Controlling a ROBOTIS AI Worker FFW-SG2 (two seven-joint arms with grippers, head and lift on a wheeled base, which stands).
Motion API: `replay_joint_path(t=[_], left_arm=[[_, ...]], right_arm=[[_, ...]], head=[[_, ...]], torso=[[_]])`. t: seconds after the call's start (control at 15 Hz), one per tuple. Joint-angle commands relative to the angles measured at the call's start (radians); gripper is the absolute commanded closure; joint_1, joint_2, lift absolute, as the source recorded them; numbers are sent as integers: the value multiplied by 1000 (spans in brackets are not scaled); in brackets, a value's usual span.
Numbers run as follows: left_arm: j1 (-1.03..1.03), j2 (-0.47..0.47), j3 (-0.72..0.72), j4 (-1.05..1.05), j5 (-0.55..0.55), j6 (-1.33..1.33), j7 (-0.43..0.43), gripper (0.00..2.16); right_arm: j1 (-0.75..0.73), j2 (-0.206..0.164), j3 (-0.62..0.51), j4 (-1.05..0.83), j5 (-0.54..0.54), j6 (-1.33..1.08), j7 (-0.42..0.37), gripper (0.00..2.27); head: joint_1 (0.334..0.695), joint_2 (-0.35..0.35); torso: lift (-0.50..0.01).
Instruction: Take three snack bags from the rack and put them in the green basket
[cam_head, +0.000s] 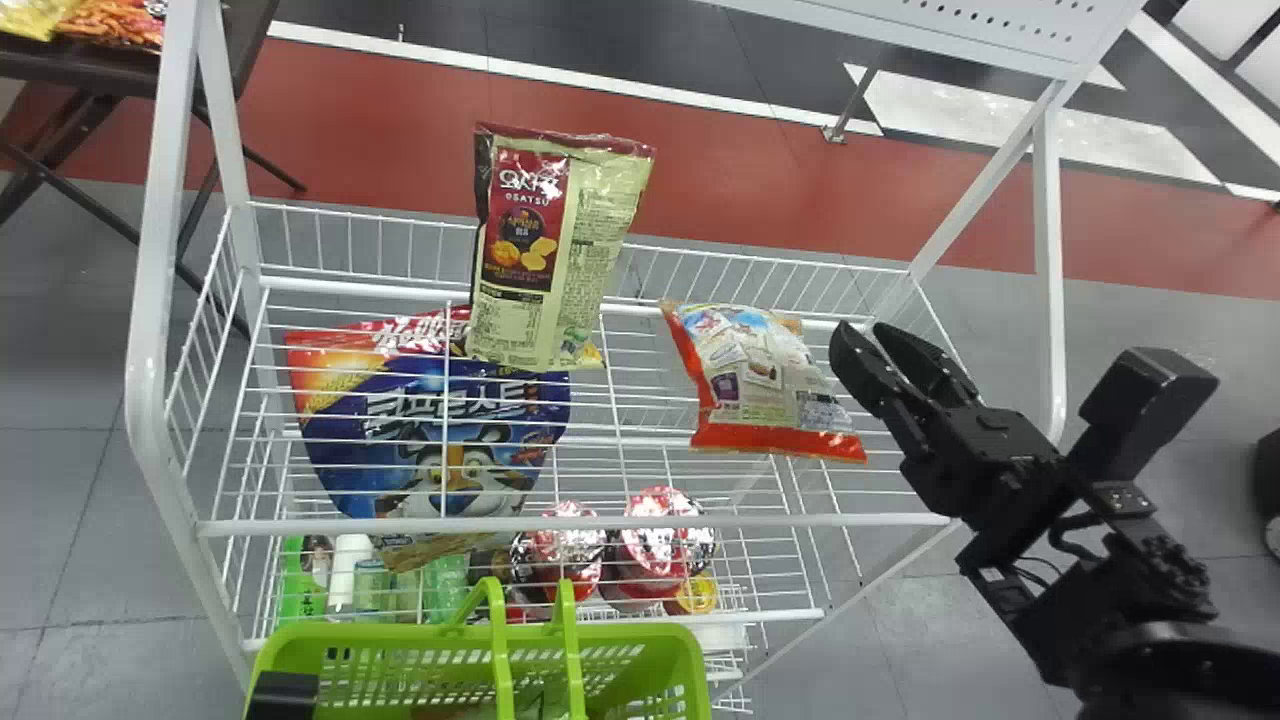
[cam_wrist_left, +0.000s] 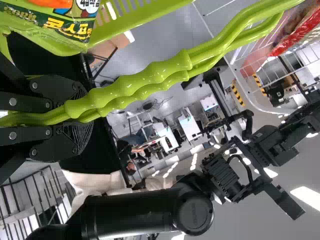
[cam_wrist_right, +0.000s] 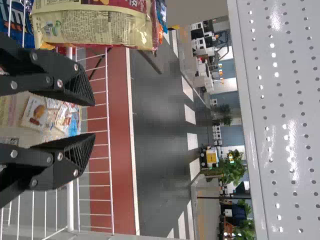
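Your white wire rack (cam_head: 700, 521) held a blue bag (cam_head: 350, 445) centre-left, an upright cream-and-maroon bag (cam_head: 588, 225) above centre, and a tilted, red-edged bag (cam_head: 765, 375) right. Your green basket (cam_head: 683, 655) sat lower left.

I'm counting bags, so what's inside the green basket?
At least one green and orange snack bag shows inside the green basket. The handles cover part of the inside, so I can't give a full count.
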Motion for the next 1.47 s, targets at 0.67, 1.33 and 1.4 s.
replay_joint_path(t=[0.67, 1.33, 1.4], left_arm=[[-28, 12, 0, 21, 27, 6, -10, 1409], [-48, 13, -3, 36, 33, 3, -11, 1409], [-49, 13, -5, 36, 33, 3, -10, 1409]], right_arm=[[-494, -29, 178, 366, 264, 520, 41, 144], [-405, -20, 205, 307, 339, 339, 26, 2223], [-388, -18, 198, 295, 331, 306, 21, 2223]], head=[[695, -350], [695, -350], [695, -350]], torso=[[-7], [-7], [-7]])
